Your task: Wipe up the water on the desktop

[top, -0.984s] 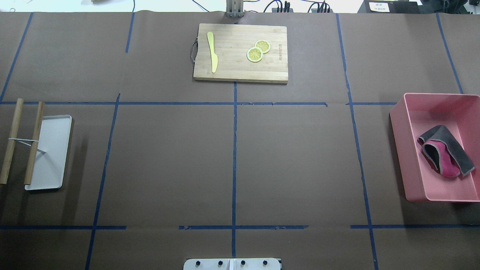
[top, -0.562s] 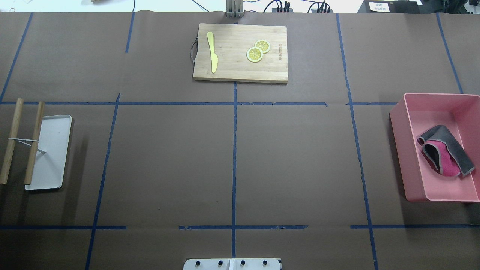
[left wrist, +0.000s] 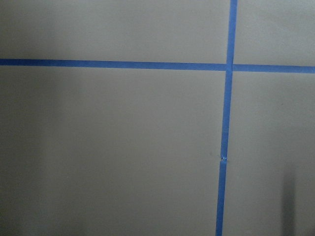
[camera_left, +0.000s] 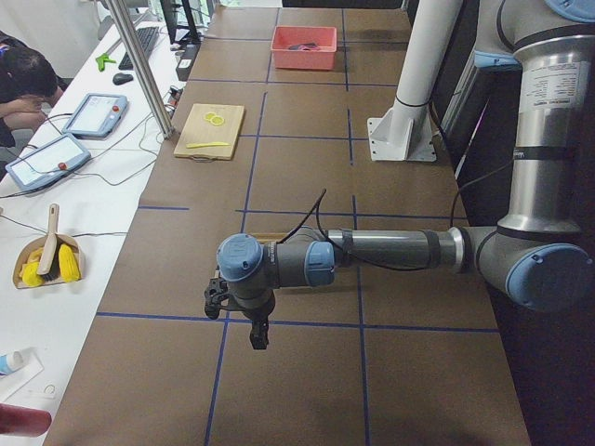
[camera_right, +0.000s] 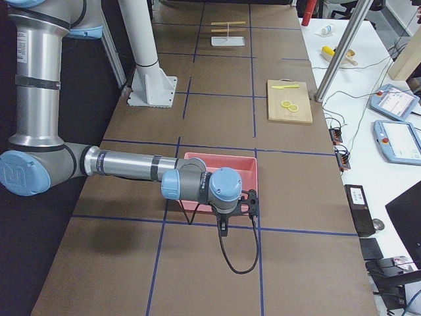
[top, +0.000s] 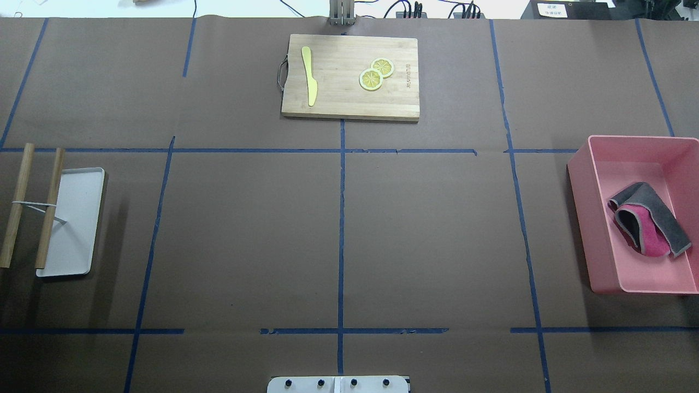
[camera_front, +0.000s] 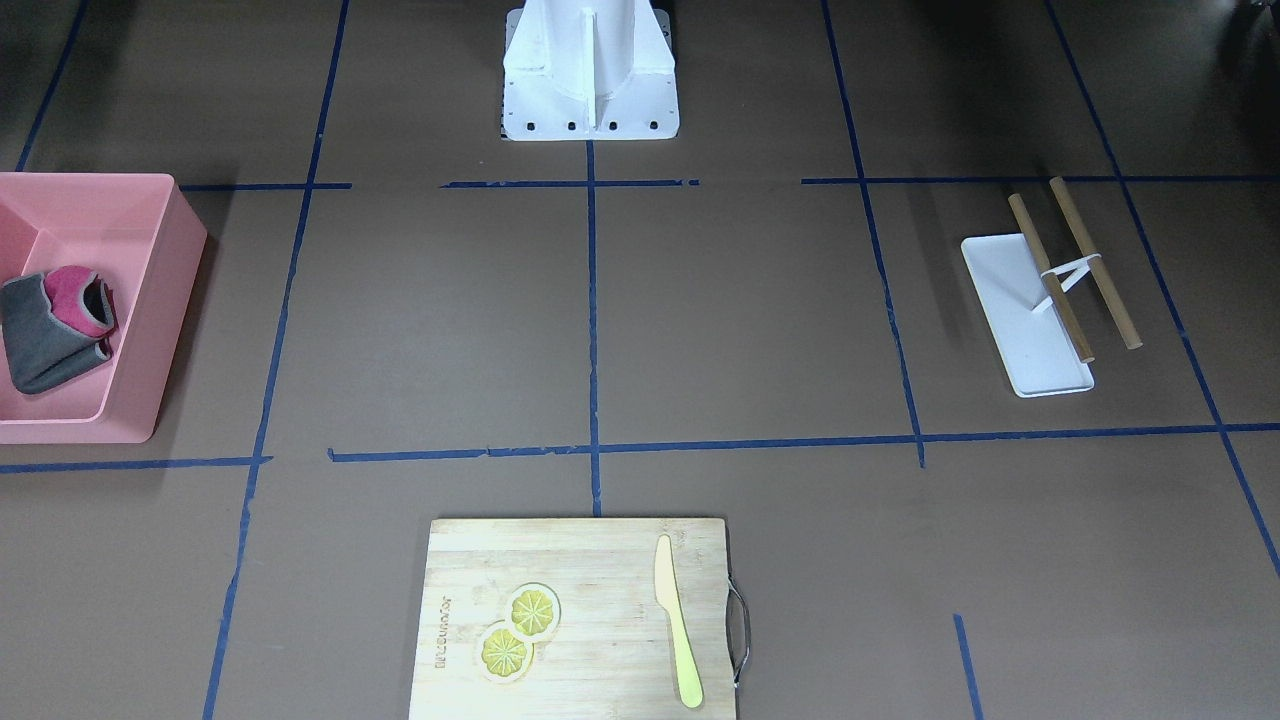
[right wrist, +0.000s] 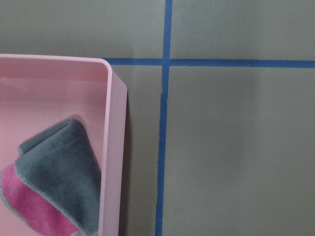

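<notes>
Since neither arm reaches into the front-facing view, only the layout reads there: the counter [camera_front: 750, 320] is dark and matte with no water patch I can make out, and a folded cloth [camera_front: 50, 335] lies in a pink bin [camera_front: 175, 300] at the robot's right end. Overhead: the cloth's long axis runs diagonally across the bin floor; both arms are out of frame. Exterior left: the left claw [camera_left: 258, 334] hangs pointing down over the counter's left end, well apart from the bin; it is wide open. Exterior right: the right claw [camera_right: 223, 227] hangs just beside the bin's outer wall; it is wide open too. Left wrist: bare counter and crossing blue tape [left wrist: 229, 123] only. Right wrist: bin corner and cloth sit at the frame's lower left, with the wall between. Judgement: the right arm is nearer, and the cloth lies a short shift inward over that wall.
</notes>
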### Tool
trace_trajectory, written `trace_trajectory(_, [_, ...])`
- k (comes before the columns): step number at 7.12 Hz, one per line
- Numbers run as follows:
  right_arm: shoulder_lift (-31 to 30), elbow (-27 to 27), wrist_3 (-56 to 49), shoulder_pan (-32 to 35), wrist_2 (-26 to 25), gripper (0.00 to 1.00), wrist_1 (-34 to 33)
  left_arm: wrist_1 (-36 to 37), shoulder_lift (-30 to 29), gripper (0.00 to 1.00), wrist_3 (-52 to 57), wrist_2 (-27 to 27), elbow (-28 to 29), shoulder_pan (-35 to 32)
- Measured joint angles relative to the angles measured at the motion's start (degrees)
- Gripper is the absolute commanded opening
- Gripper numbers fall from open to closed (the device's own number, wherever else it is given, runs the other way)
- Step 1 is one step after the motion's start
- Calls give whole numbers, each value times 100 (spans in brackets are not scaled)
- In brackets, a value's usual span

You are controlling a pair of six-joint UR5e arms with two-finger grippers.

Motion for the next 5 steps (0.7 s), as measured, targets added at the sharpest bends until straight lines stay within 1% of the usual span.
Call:
trace_trajectory(2, [7, -25, 93, 0, 4, 100, -8, -54, 103, 100, 8, -181, -64, -24])
trace_trajectory(5, [9, -37, 123, 0, 15, 100, -12, -32, 132, 100, 11, -201, -174, -197])
